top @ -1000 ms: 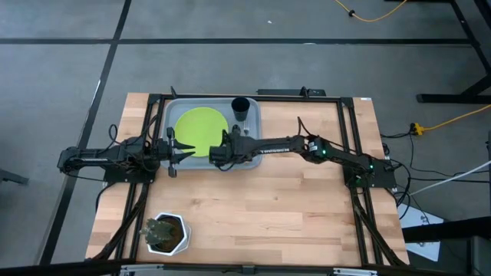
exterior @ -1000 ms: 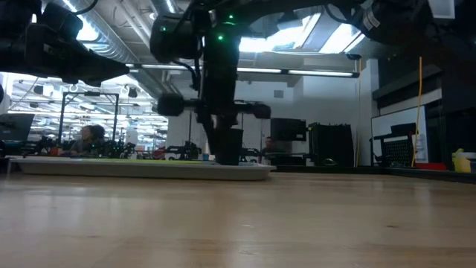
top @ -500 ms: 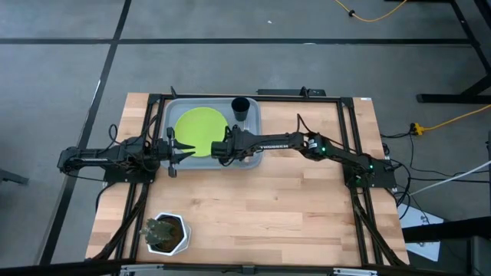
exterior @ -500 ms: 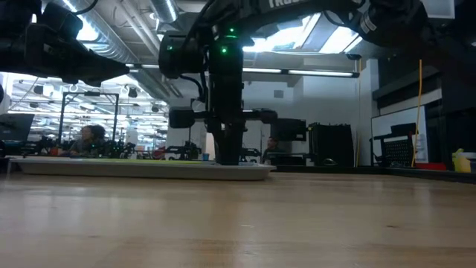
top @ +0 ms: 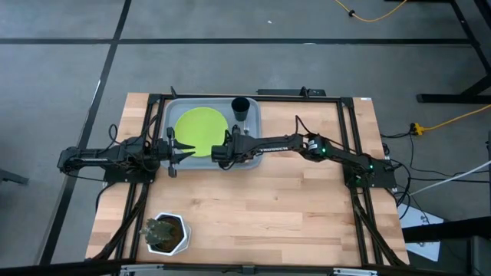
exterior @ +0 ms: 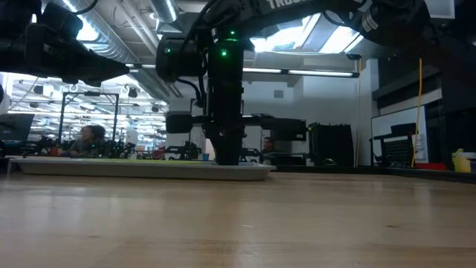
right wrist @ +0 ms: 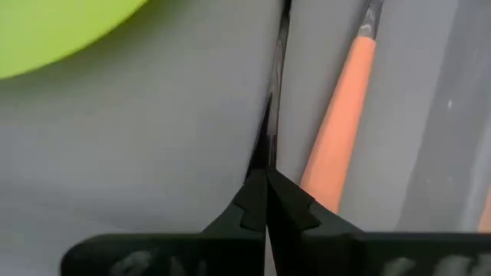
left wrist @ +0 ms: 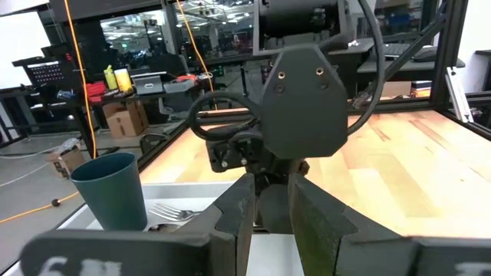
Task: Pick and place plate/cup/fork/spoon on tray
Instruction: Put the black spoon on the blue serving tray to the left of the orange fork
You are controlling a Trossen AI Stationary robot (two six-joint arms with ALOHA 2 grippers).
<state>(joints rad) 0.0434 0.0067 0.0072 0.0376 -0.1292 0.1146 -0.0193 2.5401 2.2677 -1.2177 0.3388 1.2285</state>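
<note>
Below me the floor is grey concrete w/ dark seams; a yellow cable snakes across the upper right of the high view. Ceiling lights glow at the top of the low view, over a whiteboard at right and a seated person far left. I see cardboard boxes & a yellow bottle upper left in my left wrist view

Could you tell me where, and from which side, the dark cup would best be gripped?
Probably pinch the cup across its side wall near the rim, coming down from above. It stands upright and open-topped in a corner of the tray, with the fork close by its base.
</note>
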